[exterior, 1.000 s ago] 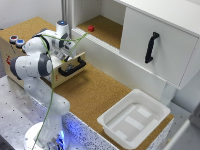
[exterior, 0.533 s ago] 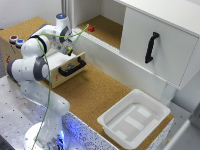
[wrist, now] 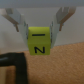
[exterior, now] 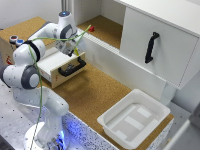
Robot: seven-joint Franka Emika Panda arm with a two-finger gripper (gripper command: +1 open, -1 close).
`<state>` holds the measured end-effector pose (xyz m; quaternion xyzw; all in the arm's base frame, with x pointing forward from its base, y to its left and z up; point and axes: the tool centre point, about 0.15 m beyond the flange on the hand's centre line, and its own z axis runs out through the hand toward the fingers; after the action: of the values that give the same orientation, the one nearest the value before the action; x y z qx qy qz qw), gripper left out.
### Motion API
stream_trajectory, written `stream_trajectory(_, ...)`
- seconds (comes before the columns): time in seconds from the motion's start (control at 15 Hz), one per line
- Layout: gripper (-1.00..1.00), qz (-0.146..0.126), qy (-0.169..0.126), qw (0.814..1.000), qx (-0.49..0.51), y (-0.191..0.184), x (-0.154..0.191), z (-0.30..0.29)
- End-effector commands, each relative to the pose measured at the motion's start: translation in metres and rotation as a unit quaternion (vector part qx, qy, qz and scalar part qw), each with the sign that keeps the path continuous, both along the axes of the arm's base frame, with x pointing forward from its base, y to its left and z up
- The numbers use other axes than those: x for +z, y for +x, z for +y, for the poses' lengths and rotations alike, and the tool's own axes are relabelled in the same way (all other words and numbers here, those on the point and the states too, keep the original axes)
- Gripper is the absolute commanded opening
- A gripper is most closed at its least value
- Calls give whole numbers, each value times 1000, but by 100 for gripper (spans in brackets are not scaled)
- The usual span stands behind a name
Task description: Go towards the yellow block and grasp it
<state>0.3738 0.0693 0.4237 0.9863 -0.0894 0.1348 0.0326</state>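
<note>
The yellow block point(wrist: 40, 42), marked with a black letter, is sitting pinched between the fingers of the gripper point(wrist: 40, 26), which is hovering above the open drawer point(exterior: 56, 62) with its black handle point(exterior: 71, 67).

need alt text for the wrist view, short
Close-up of the yellow block, black markings on its faces, sitting between the two pale fingers of the gripper; the fingers press on it from both sides. Below it is brown cork-like surface, with a black handle at one corner.
</note>
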Motion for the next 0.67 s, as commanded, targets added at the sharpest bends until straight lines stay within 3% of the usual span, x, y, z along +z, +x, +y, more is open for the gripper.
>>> stream_trajectory(0.0,-100,-27,43,998,49,-9,-53,-106)
stream_trajectory(0.33,-100,-4,43,995,87,-23,-100,-160)
stream_trajectory(0.6,-100,3,63,997,54,-15,-129,-192)
